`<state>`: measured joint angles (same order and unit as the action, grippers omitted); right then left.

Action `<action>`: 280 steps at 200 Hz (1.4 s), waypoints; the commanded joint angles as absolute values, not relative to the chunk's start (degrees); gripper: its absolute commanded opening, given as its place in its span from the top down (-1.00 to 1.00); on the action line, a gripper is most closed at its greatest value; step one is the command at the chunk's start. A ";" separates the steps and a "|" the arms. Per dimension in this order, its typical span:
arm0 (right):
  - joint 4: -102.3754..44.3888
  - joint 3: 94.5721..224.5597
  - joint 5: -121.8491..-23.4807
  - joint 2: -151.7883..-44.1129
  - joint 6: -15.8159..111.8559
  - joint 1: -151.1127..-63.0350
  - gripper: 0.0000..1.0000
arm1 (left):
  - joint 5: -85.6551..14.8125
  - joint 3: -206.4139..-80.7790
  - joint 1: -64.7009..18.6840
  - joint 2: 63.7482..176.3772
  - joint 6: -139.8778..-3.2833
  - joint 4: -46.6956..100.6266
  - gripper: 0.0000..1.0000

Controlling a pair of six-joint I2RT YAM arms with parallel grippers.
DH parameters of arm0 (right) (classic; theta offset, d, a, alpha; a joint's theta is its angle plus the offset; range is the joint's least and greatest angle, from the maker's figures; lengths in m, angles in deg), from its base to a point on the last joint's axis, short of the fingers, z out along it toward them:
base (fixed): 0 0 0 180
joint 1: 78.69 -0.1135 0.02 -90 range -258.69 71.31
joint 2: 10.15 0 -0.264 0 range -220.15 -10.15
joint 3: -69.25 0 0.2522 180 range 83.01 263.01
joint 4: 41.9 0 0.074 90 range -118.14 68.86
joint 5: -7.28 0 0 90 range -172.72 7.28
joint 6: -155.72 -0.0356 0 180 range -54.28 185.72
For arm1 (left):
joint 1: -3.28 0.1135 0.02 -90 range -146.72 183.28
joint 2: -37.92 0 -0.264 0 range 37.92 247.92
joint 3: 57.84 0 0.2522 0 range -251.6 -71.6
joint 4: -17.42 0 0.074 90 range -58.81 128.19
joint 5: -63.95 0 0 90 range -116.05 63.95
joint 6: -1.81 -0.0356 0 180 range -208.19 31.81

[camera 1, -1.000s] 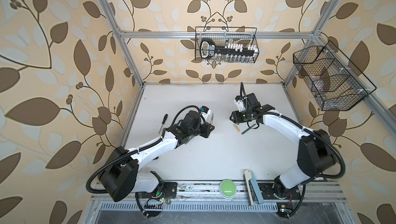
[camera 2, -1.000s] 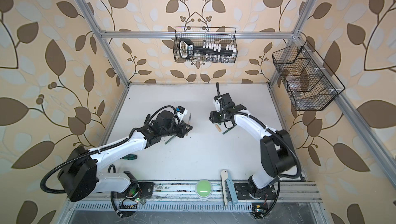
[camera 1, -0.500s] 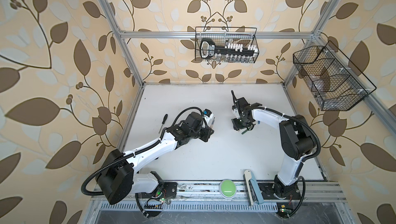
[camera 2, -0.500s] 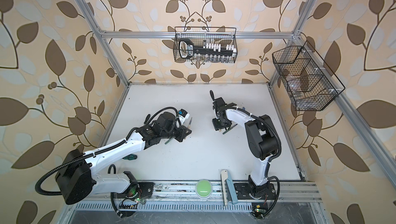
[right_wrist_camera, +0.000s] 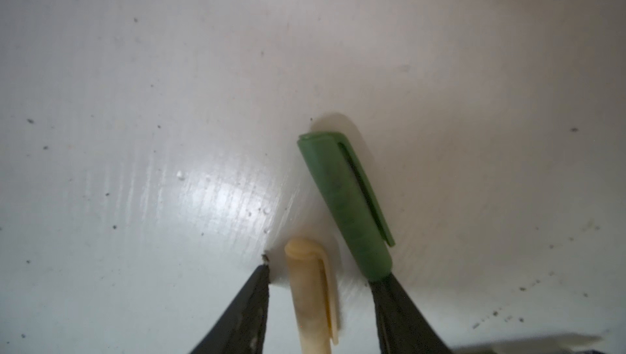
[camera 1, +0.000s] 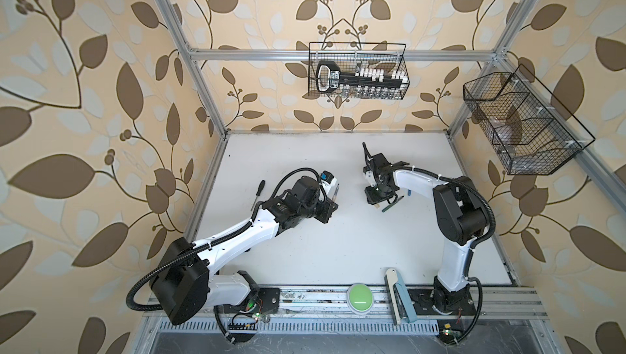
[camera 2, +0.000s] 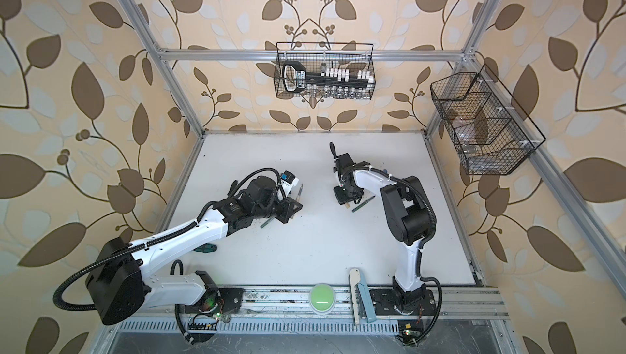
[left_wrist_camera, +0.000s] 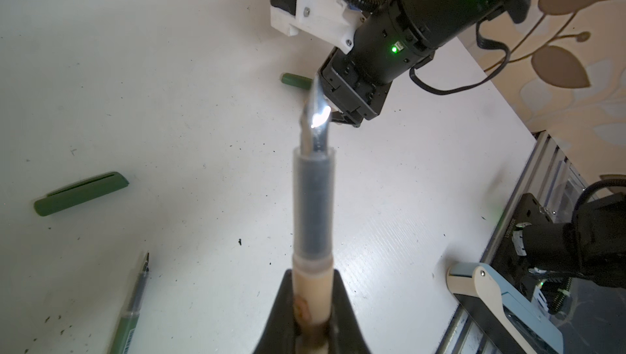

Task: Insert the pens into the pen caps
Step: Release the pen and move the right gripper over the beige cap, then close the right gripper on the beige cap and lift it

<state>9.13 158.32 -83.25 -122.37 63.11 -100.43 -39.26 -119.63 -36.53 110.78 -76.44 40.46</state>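
Pincer on the left arm, the left gripper [left_wrist_camera: 313, 279], is clenched on the beige pen [left_wrist_camera: 313, 200]; the pen's beige barrel sits between the two dark fingers [left_wrist_camera: 281, 305], and its clear grip section and shiny metal tip stick out beyond them, aimed toward the other arm's wrist; the pen is lifted off the white table [camera 1: 338, 250].

Right gripper [right_wrist_camera: 320, 272] is released; its two black fingers [right_wrist_camera: 244, 308] stand apart on the table either side of the beige cap [right_wrist_camera: 313, 298], with a sliver of table showing on each side of the cap, so nothing is grasped; the cap lies flat, clip to the side.

A dark green cap [right_wrist_camera: 345, 206] lies just beside the beige one, its open end against one fingertip; in both top views it shows at 3 o'clock of the beige cap [camera 1: 375, 205], running off toward 2 o'clock under the right arm.

In both top views the right gripper stands near the table's middle, and the left gripper is at 9 o'clock from it, well apart.

The left wrist view shows a second dark green cap [left_wrist_camera: 81, 193] lying alone on the table, and a dark green pen [left_wrist_camera: 132, 305] uncapped, tip bare; in a top view that pen pokes out at 8 o'clock from beneath the left gripper.

A screwdriver [camera 1: 259, 193] rests at 9 o'clock of the left gripper near the table's edge; a green-handled tool [camera 2: 205, 249] lies farther out at 8 o'clock, partly under the left arm.
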 commanded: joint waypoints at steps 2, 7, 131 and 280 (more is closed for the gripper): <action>9.72 159.20 -83.17 -124.54 64.77 -101.08 0.07 | -38.70 -122.03 -36.97 108.85 -76.96 40.12 1.00; 9.82 159.30 -83.31 -124.61 64.76 -101.24 0.08 | -38.62 -122.00 -36.97 108.65 -77.00 40.22 1.00; 13.19 157.99 -88.65 -123.98 65.50 -103.92 0.16 | -37.94 -121.25 -36.97 106.55 -76.14 39.39 1.00; 7.15 152.90 -81.18 -116.14 62.81 -102.58 0.98 | -38.46 -122.24 -37.06 107.72 -79.48 36.54 1.00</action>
